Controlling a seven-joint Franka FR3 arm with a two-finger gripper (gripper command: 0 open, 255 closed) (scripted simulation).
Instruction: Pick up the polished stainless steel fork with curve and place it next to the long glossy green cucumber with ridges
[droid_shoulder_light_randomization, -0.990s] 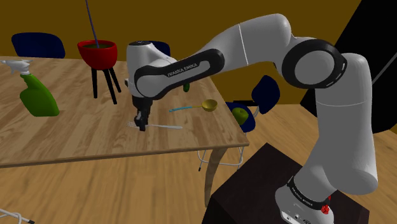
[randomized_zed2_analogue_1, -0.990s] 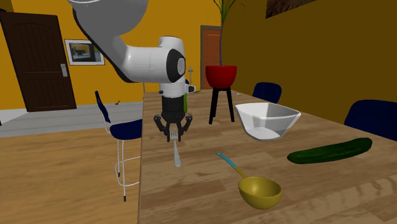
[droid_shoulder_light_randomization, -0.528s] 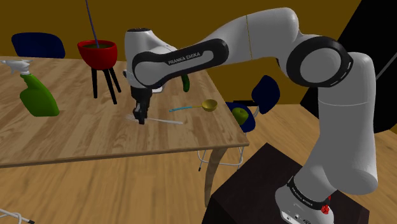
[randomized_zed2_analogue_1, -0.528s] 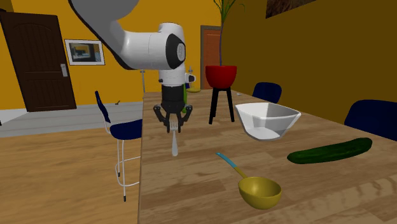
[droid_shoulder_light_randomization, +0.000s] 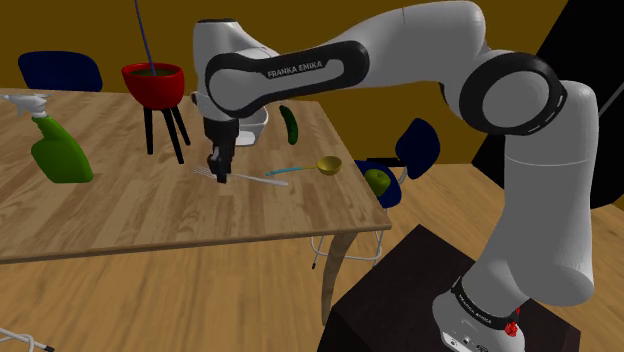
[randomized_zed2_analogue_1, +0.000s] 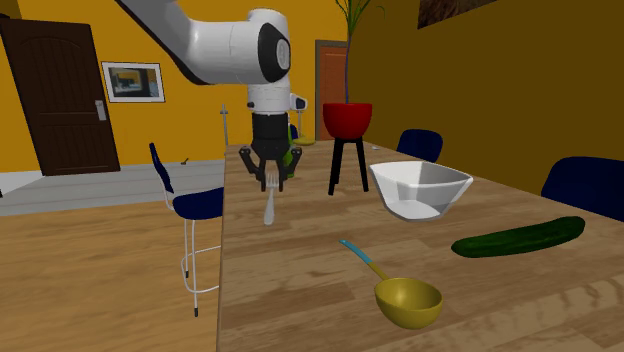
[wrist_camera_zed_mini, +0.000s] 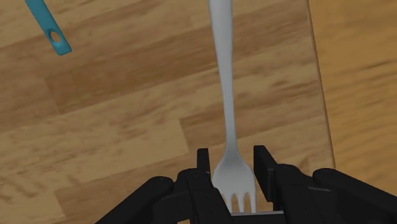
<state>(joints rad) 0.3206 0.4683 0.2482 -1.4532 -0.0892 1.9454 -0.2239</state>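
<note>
My black gripper (droid_shoulder_light_randomization: 219, 178) (randomized_zed2_analogue_1: 270, 183) (wrist_camera_zed_mini: 231, 168) is shut on the tine end of a pale silvery fork (droid_shoulder_light_randomization: 256, 181) (randomized_zed2_analogue_1: 268, 208) (wrist_camera_zed_mini: 227, 108). The fork hangs clear of the wooden table (droid_shoulder_light_randomization: 120, 215), its handle pointing away from the gripper. In the wrist view both fingers (wrist_camera_zed_mini: 203, 167) clasp the fork's neck. The long dark green cucumber (droid_shoulder_light_randomization: 290, 124) (randomized_zed2_analogue_1: 518, 236) lies near the table's far edge in the shoulder view, beyond the gold ladle and well apart from the gripper.
A gold ladle with a blue handle (droid_shoulder_light_randomization: 325, 165) (randomized_zed2_analogue_1: 408, 300) (wrist_camera_zed_mini: 49, 28) lies near the fork. A white bowl (randomized_zed2_analogue_1: 420, 189), a red plant pot on a black stand (droid_shoulder_light_randomization: 153, 85) (randomized_zed2_analogue_1: 347, 119) and a green spray bottle (droid_shoulder_light_randomization: 58, 152) stand on the table. Blue chairs surround it.
The gripper has risen with the fork in it, lifting the fork off the table. The arm has straightened upward; nothing else moved.
</note>
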